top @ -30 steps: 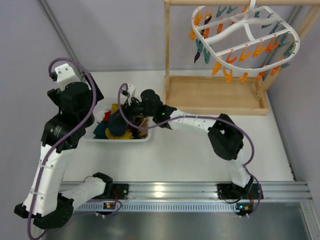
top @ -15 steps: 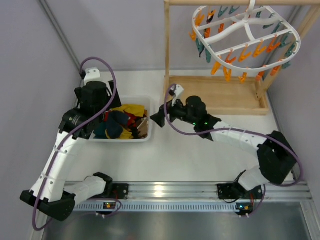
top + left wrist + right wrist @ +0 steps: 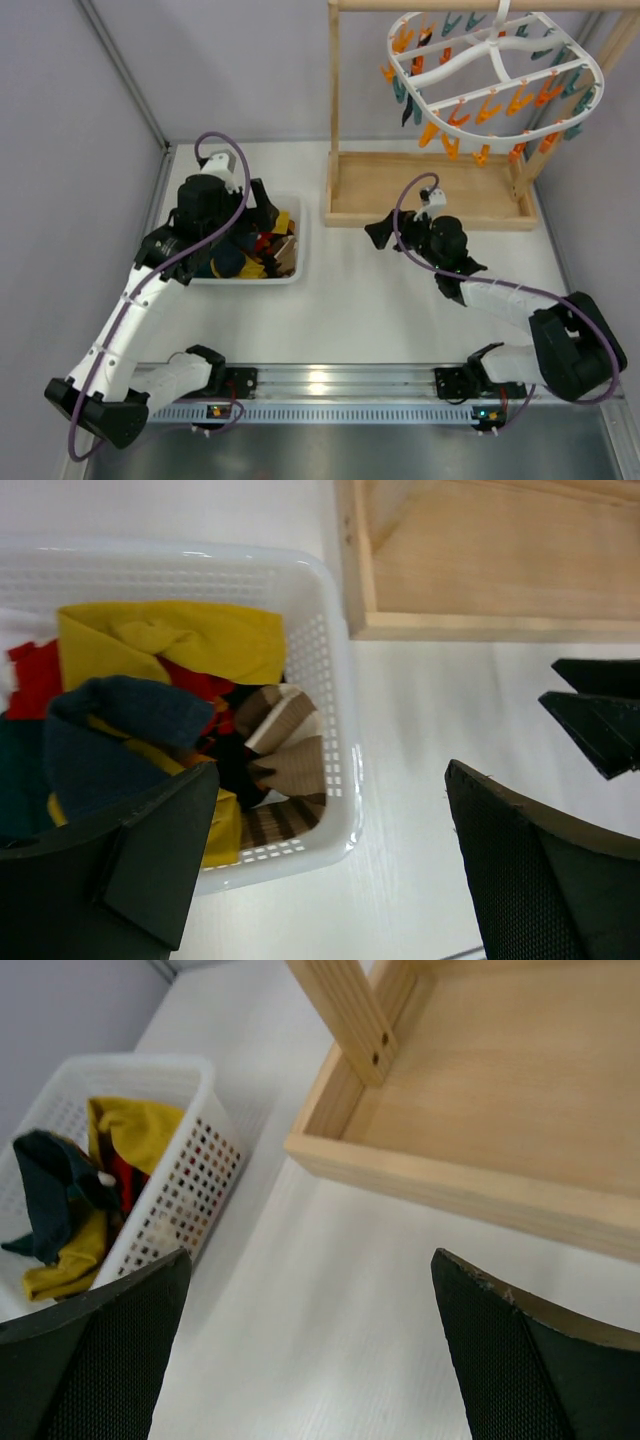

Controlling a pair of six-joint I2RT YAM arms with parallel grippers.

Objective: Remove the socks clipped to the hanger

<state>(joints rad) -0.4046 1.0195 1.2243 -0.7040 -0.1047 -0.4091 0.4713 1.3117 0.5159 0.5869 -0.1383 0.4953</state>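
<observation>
My left fingers (image 3: 150, 850) are spread wide, nothing between them, hovering right over the white basket (image 3: 335, 680). My right fingers (image 3: 90, 1360) are gaping too, empty, low above the tabletop (image 3: 380, 300) and just beside the wooden rack (image 3: 430, 190).

The yellow sock (image 3: 180, 640) and the navy sock (image 3: 120, 715) lie in the basket among red and brown cloth. I can pick out the patterned one in that heap. Up on the hanger (image 3: 452, 62) I see only clips. One dark bit among them is too small to call.

Here's what worries me. If I drop the left side any lower, an open finger could hook a fold and drag a sock out over the rim, or shove the light basket sideways. On the right, the rack's post and tray lip sit close. A careless swing would bump the wood and set the hanger rocking. My right fingertips also show at the edge of the left wrist view, so a move inward risks a clash between the arms.
</observation>
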